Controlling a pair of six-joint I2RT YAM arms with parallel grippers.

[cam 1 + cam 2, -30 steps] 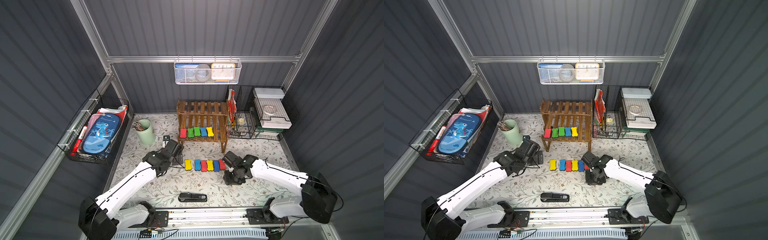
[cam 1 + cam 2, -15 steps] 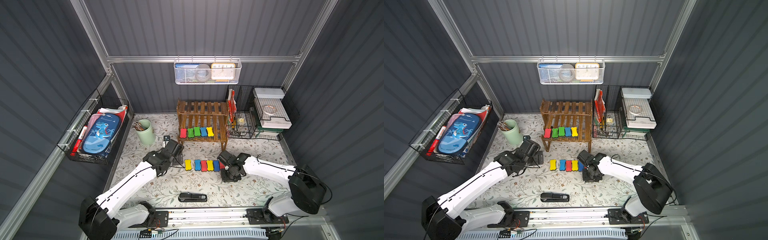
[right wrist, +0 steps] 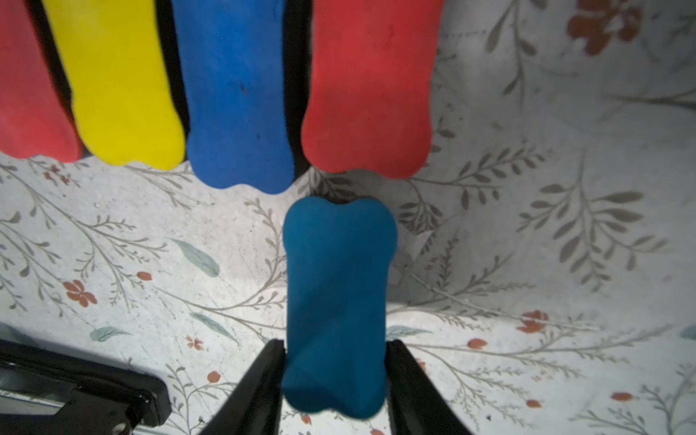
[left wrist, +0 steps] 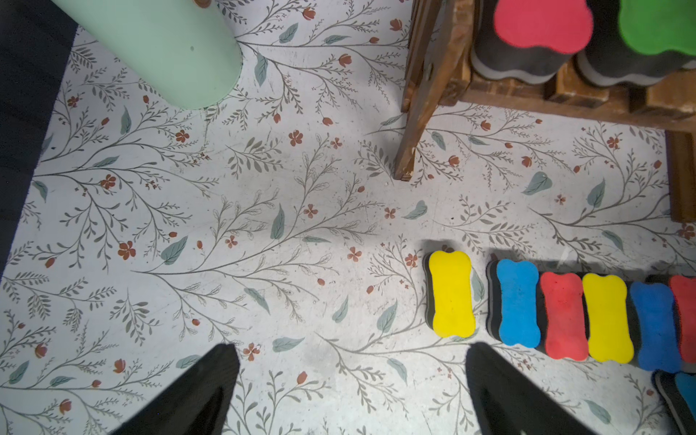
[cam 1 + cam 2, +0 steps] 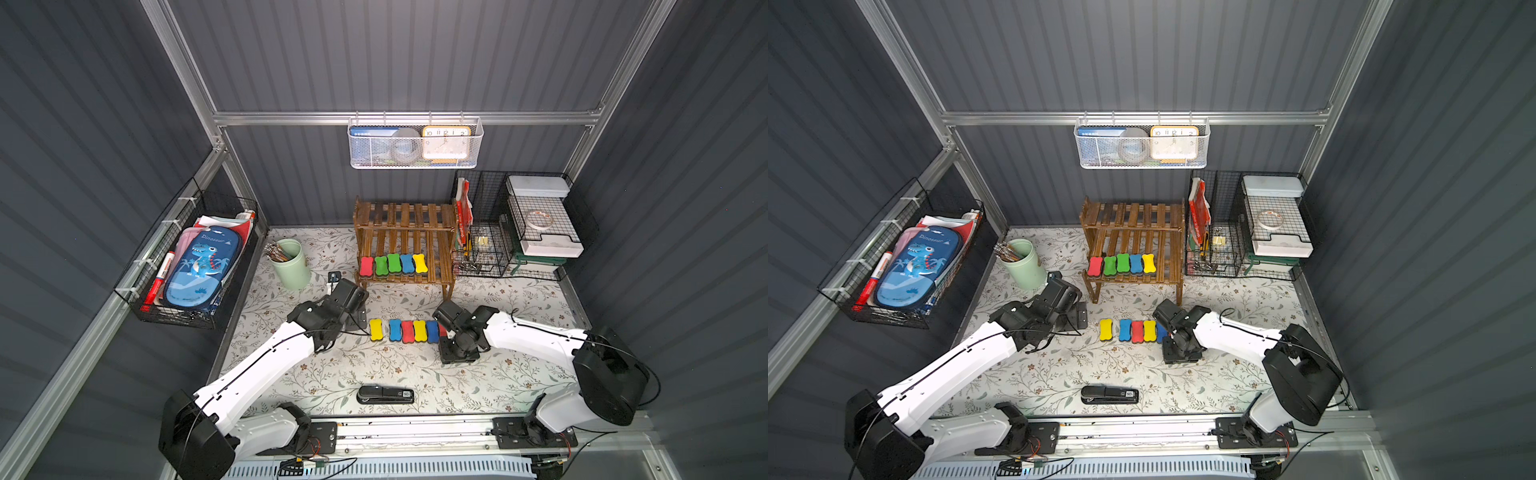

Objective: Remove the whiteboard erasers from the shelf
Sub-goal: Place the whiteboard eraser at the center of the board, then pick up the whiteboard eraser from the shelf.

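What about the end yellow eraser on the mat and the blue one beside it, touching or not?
Apart. The left wrist view shows a strip of floral mat between the end yellow eraser and the blue eraser.

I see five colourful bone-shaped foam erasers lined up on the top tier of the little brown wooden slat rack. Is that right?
Not quite. The five colourful bone-shaped foam erasers are lined up on the lower tier of the little brown wooden slat rack, not the top tier. Both top views show it.
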